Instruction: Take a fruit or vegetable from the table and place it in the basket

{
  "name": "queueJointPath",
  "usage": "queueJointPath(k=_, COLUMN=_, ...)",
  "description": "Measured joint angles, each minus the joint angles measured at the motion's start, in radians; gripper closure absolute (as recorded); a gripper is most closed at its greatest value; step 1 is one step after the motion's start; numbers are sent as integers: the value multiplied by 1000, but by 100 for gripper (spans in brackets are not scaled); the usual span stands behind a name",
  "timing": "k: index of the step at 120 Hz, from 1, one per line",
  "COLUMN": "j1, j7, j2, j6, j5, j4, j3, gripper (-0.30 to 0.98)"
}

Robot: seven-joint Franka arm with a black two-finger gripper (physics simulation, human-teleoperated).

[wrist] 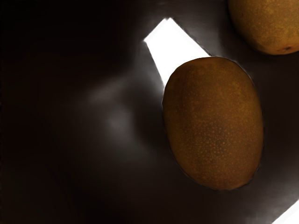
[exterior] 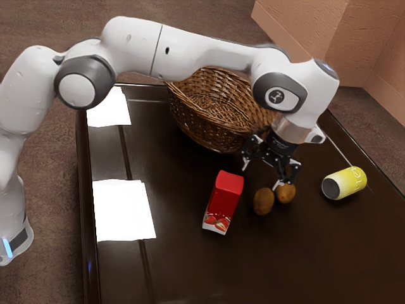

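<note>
Reaching, apparently, with spread, empty gripper (exterior: pixel 260 177) for kiwi (exterior: pixel 264 201) at six o'clock, exterior view; next, center, descend, close.

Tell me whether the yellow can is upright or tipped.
Tipped: in the exterior view, the yellow can lies on its side on the table, its dark round end facing the exterior view's left.

Lying loose on the dark table (exterior: pixel 177 272), just beside each other with a narrow gap between: one brown, oval kiwi (exterior: pixel 263 201), finely speckled — and a second kiwi (exterior: pixel 286 192), also brown and speckled, nearer the exterior view's right. Past both, on the same tabletop: a deep basket (exterior: pixel 212 134) of woven brown wicker — upright, open at the top, well apart from both fruits.
</note>
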State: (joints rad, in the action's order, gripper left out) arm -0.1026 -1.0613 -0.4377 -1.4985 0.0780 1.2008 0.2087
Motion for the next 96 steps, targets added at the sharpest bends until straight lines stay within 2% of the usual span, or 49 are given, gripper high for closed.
queueJointPath(k=51, j1=37, j7=-103, j2=-49, j6=-12, j5=-9, j4=6, j3=0, gripper=0)
queueJointPath(k=96, j1=37, j7=-132, j2=-80, j6=-86, j5=-45, j4=5, j3=4, gripper=0)
